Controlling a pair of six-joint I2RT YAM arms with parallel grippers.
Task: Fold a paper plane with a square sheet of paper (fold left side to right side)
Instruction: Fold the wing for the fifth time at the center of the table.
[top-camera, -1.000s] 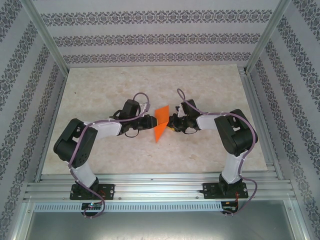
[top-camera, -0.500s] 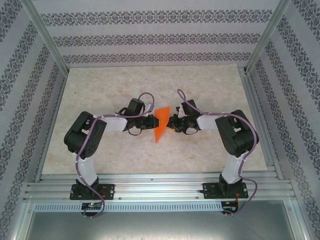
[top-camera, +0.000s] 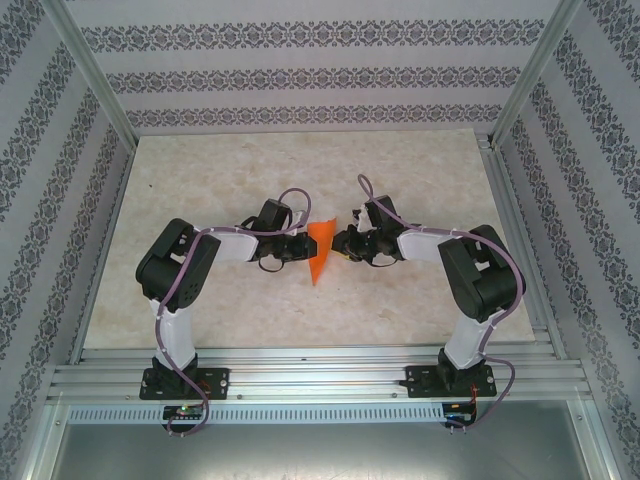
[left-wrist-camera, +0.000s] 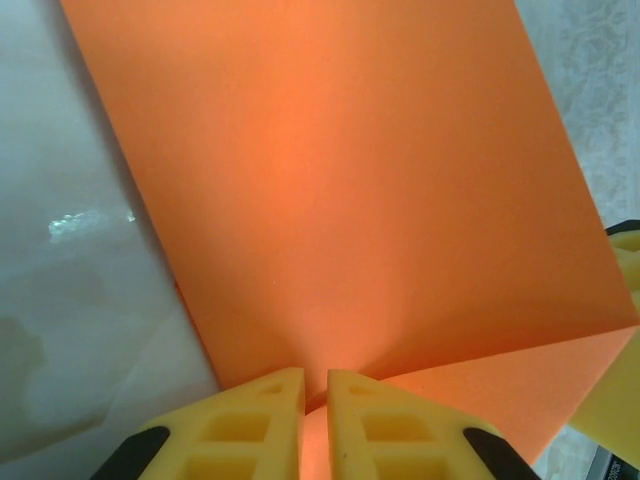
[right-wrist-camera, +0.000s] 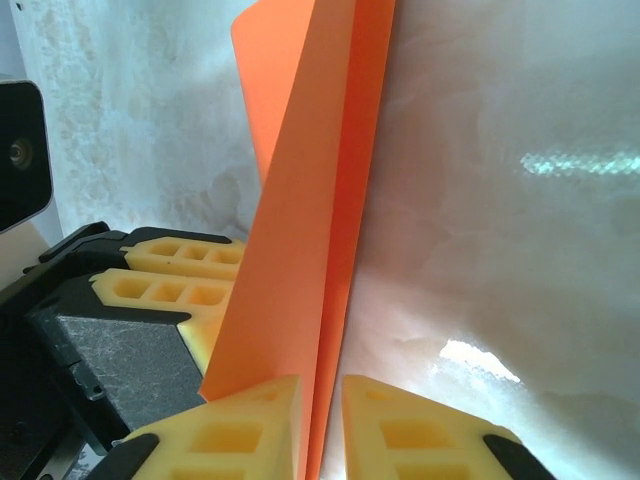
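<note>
Where the 2 arms meet over the middle of the bench (top-camera: 400, 300), the folded orange sheet of paper (top-camera: 319, 252) points its narrow tip toward their bases; the left fingers (left-wrist-camera: 250, 425) and the right fingers (right-wrist-camera: 240, 430) are clamped on it from opposite sides.

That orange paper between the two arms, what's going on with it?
Two robot arms are working together on folding a paper plane. The left gripper and the right gripper each pinch the orange paper from opposite sides, at the middle of the table. The paper is already creased into a pointed shape, with its tip toward the arms' bases. Its flaps sit at an angle rather than pressed flat, so the fold does not look finished.
</note>
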